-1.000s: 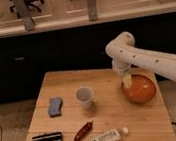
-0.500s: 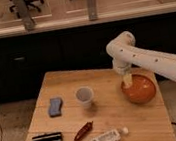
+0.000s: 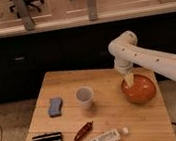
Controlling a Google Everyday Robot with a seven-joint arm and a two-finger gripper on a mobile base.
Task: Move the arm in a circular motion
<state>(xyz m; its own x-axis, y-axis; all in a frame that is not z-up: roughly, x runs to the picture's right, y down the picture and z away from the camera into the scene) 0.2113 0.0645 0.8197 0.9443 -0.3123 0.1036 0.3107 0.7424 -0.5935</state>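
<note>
Arm (image 3: 153, 58) with gripper (image 3: 129, 80) above bowl (image 3: 140, 98)

Glossy white arm (image 3: 156, 61) is extended from 4 o'clock, elbow bent; cream gripper (image 3: 129, 80) is pointed downward at 3 o'clock.

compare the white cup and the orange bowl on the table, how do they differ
The cup is white; the bowl is orange-brown.
The cup is narrow and fairly tall; the bowl is wide and low.
The cup stands near the middle of the table; the bowl sits towards its right side in the camera view.
The gripper hangs over the bowl, well away from the cup.
Both stand upright, open side up.
</note>
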